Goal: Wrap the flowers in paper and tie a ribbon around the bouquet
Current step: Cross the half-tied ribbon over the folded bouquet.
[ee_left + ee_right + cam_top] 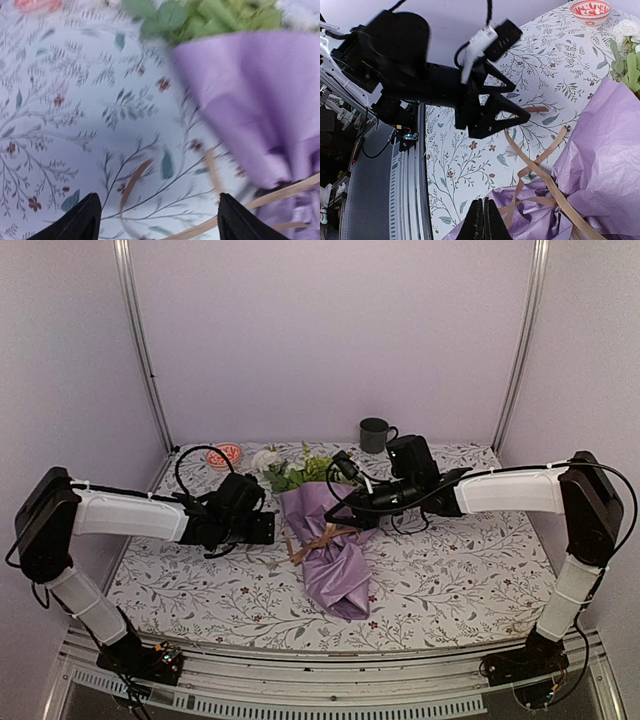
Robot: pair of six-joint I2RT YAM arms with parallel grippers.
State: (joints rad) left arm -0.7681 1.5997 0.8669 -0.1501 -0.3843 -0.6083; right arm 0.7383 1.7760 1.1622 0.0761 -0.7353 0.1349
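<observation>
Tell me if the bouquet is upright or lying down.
Lying down: the bouquet rests flat on the cloth, ribbon around its middle.

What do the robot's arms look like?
The left arm and right arm have smooth white tube sections joined by chunky black joints. Thin black cables loop along them. The left gripper and right gripper are black, with pointed, wedge-shaped fingers.

The right gripper's [483,222] two black fingers are pressed together at the bottom edge, just above crinkled lilac paper [612,165] crossed by loops of beige ribbon [540,167]. Beyond, the left gripper [521,102] hovers with jaws apart over the floral table cloth [465,150]. A red-and-white bowl [590,10] and a white bloom [626,30] sit top right.
</observation>
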